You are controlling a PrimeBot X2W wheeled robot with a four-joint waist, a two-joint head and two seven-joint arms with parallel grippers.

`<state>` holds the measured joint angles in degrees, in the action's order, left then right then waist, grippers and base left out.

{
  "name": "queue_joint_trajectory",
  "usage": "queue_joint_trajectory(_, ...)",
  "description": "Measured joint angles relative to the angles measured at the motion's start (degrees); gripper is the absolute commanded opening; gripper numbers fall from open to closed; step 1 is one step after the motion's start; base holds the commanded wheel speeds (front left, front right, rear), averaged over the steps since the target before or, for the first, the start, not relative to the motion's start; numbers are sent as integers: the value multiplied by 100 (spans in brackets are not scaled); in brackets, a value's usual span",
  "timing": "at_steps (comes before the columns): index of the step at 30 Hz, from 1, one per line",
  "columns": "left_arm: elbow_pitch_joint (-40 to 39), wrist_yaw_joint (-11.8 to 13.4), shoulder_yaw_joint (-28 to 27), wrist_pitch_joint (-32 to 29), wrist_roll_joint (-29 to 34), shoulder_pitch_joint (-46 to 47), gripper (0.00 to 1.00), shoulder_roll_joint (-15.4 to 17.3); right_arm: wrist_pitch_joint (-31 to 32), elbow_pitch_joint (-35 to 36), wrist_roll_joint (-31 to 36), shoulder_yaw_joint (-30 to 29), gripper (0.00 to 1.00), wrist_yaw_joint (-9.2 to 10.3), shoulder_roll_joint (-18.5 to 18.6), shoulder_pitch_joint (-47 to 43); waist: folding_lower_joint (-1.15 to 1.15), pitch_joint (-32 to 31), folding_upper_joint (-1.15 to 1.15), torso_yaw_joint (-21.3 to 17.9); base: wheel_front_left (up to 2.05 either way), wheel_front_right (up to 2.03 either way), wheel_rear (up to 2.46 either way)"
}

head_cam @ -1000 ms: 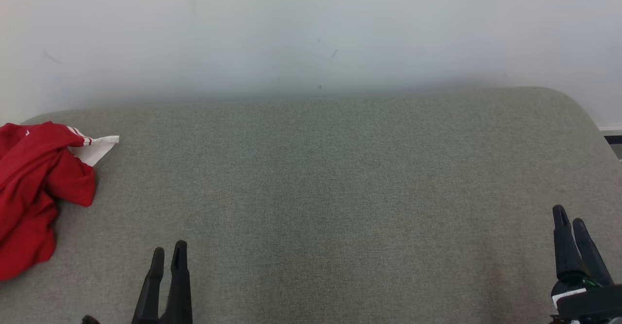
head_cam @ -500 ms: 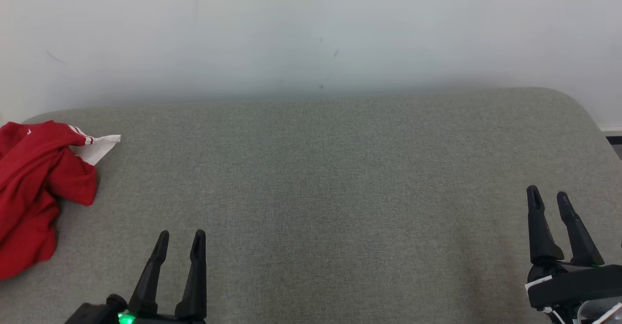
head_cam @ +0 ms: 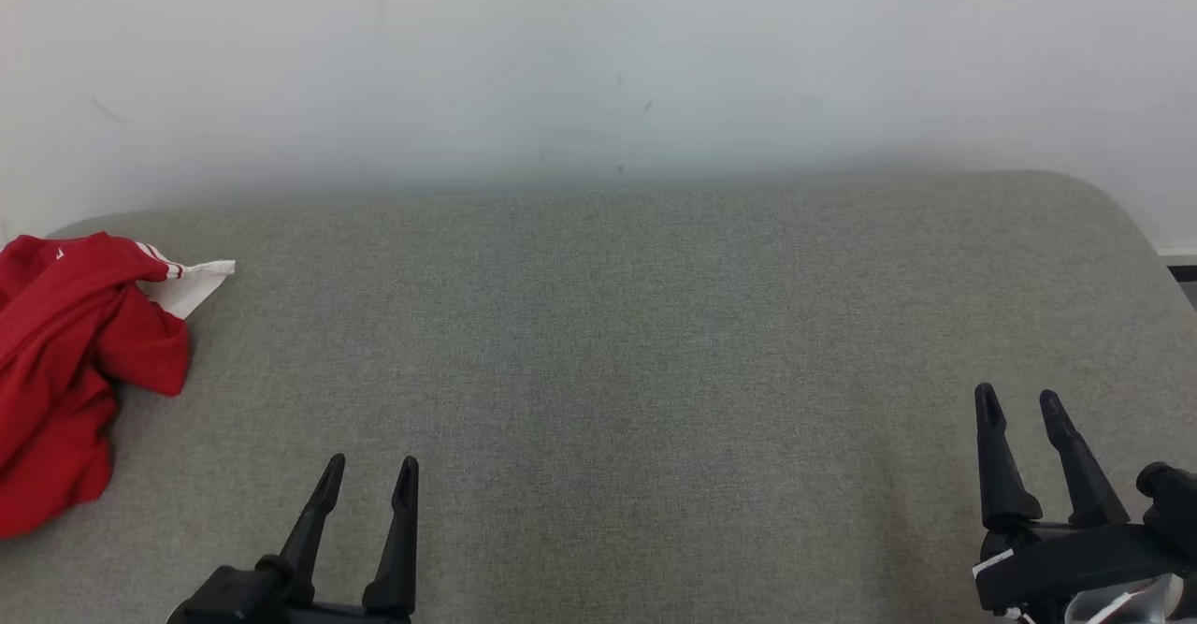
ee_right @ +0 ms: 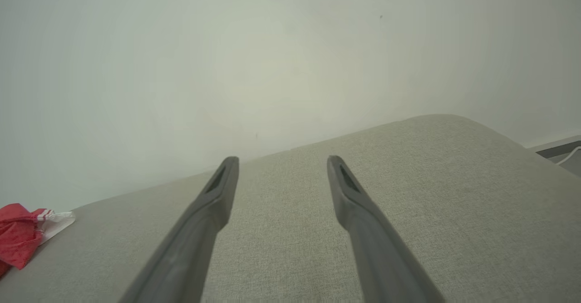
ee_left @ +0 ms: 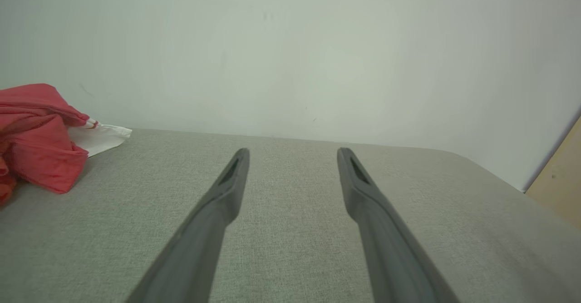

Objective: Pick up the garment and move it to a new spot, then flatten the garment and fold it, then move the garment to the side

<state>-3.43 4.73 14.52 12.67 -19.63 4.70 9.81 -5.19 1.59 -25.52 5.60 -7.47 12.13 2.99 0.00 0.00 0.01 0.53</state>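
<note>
Grey woven surface [head_cam: 655, 343], crumpled red garment [head_cam: 65, 353]

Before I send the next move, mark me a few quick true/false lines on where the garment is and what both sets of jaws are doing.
1. The red garment lies at the far left of the grey padded surface. True.
2. The left gripper is holding the garment. False: its jaws are open and empty, apart from the cloth.
3. The right gripper has its jaws open with nothing between them. True.
4. The garment is flattened and folded. False: it sits in a crumpled heap.
5. The garment is nearer the right gripper. False: it is nearer the left gripper.
</note>
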Motion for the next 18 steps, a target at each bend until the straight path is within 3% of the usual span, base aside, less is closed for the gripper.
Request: queue_joint_trajectory(18,1228,91,-218,49,133,671,100,-197,-352,-619,905,349,100,0,-140,167,0,-18,0,-14,0,0,0)
